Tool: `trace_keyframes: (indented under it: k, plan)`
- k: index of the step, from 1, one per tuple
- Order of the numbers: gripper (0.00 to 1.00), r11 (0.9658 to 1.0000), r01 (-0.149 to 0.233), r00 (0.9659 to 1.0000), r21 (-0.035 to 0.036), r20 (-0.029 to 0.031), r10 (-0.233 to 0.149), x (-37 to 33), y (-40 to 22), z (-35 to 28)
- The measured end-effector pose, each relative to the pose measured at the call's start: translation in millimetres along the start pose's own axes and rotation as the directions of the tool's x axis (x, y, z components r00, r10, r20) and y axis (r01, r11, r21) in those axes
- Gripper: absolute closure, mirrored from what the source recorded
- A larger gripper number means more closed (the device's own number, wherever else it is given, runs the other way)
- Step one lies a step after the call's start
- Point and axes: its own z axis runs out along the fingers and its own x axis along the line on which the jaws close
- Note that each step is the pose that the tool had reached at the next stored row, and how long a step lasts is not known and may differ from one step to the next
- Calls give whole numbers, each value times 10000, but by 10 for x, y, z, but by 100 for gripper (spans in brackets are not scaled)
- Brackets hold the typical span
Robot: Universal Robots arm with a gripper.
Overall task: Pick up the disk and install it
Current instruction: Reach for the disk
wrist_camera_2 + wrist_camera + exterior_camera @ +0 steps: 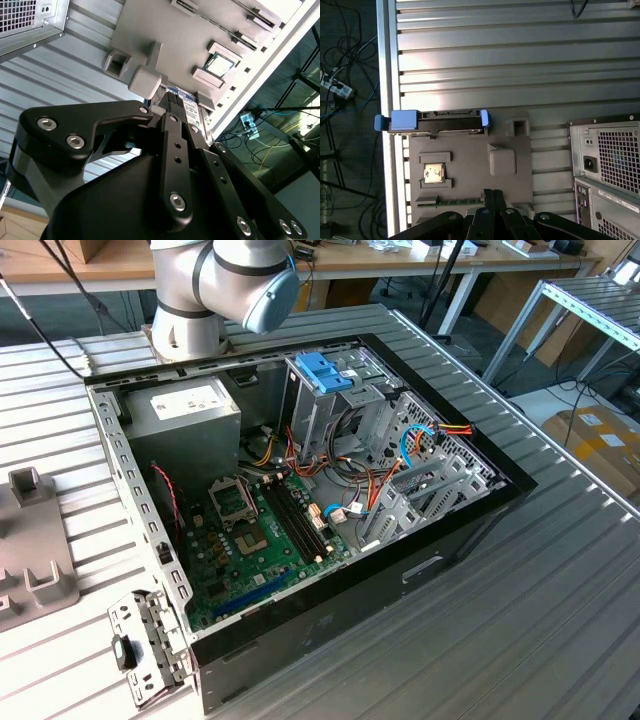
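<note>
The thin rectangular disk (436, 122), a dark body in a light blue plastic carrier, stands on its long edge in a slot at one end of a flat grey plastic fixture plate (470, 165). One blue end of the carrier reaches past the table's rim. A small square silver processor chip (434, 173) sits in a pocket of the same plate, near the disk.

The plate rests on a table (495, 60) of ribbed aluminium slats. Also on the table is an open black desktop computer case (430, 540), its green motherboard (260, 540) bare and a darker blue plastic latch piece (325, 370) standing among the drive cages. Beyond the table's rim the floor carries loose cables and a white power strip (337, 90). In the exterior view, wooden benches (400, 260) and a cardboard box (600, 440) lie farther off.

The grey robot arm (220, 285) rises from the table behind the case. Its black gripper (493, 194) hangs over the fixture plate and points down at it. It is near the disk but apart from it. The jaws are drawn together and hold nothing.
</note>
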Motion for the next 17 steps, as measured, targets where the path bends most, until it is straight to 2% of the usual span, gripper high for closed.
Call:
trace_keyframes:
  k: [11,16,17]
  plan:
    - [89,10000,-1,10000,0,1,1,68,-4,3]
    - [89,10000,-1,10000,0,0,1,123,-6,4]
    - [89,10000,-1,10000,0,0,1,158,-7,5]
